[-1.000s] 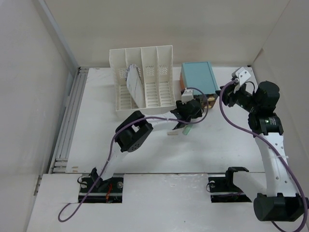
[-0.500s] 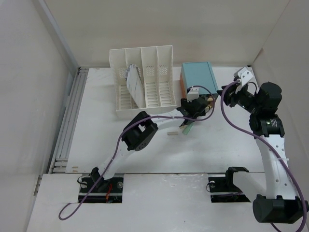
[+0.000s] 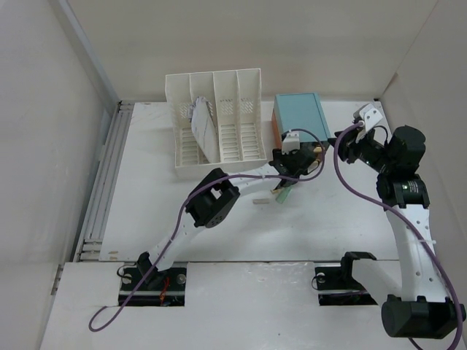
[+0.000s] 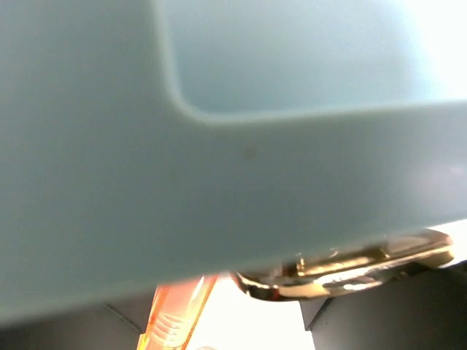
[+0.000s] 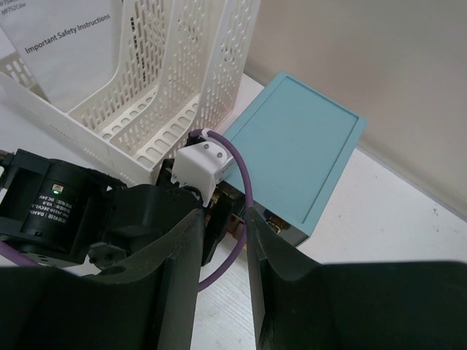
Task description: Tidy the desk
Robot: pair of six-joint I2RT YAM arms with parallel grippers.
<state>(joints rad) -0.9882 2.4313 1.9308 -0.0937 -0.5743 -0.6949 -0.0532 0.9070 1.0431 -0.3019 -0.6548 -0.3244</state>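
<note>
A matte white table (image 3: 146, 219) fills the scene from above, with a grey rail (image 3: 106, 182) along its left edge. It is probably stiff, heavy and fixed, so it offers no place to take hold. The grasping belongs on the loose things it carries, and its smooth top would likely let them slide. At the back stands a white slotted file rack (image 3: 219, 124) with a booklet (image 3: 203, 130) leaning in one slot. Just to the right of the rack sits a teal box (image 3: 299, 115). The left tool (image 3: 298, 157) is right at the box's near face. Its wrist view is filled with blurred teal, with a gold metal part (image 4: 350, 266) and an orange piece (image 4: 175, 317) below. Its jaws are spread, not pinching something. A small green and white object (image 3: 282, 195) lies on the table just in front of it. The right tool (image 5: 225, 219) hovers to the right of the box, pointed toward it, its fingers slightly spread with nothing between them.
</note>
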